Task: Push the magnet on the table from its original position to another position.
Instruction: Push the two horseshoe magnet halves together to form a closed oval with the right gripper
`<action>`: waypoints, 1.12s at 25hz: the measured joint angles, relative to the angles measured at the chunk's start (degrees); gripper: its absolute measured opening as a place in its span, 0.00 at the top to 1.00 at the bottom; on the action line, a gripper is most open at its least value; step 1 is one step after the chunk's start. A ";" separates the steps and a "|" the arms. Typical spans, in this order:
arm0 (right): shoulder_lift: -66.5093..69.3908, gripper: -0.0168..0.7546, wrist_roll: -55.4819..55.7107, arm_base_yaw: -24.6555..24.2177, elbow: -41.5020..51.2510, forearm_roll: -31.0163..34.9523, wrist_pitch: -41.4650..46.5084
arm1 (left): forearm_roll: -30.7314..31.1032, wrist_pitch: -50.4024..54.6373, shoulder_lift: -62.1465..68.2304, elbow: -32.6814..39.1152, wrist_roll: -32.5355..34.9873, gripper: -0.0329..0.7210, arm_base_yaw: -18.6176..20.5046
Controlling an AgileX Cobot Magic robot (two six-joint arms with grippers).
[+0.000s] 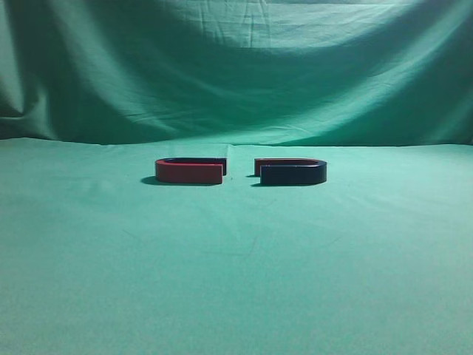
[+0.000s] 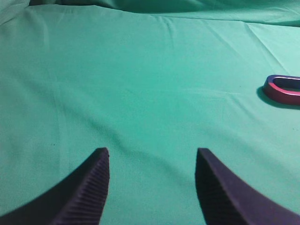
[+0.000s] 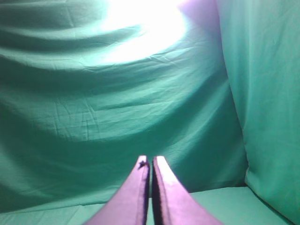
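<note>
- Above the near-left part of the table (image 2: 140, 84), the left gripper (image 2: 152, 161) hangs with its ribbed fingers (image 2: 93, 187) spread wide, holding nothing and touching nothing.
- Facing the draped backdrop (image 3: 117, 93), the right gripper (image 3: 150, 164) has its fingers pressed nearly together, with nothing between them.
- Right of centre, the magnet (image 1: 293, 173) lies flat on the cloth, a U-shape with a navy-black near arm and a red far arm.
- Its long axis runs left to right; the bend sits at the right and the open ends face left.
- Just left of it, apart by a small gap, lies a second magnet (image 1: 189, 171), red side near, open ends facing right.
</note>
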 joint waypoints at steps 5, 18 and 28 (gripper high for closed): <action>2.34 0.98 -3.40 0.00 -11.84 -0.36 12.60 | 0.00 0.00 0.00 0.00 0.00 0.43 0.00; 45.06 0.98 -7.82 0.00 -41.80 2.18 56.28 | 0.00 0.00 0.00 0.00 0.00 0.43 0.00; 67.95 0.98 -16.04 0.00 -48.49 16.84 60.62 | 0.00 0.00 0.00 0.00 0.00 0.43 0.00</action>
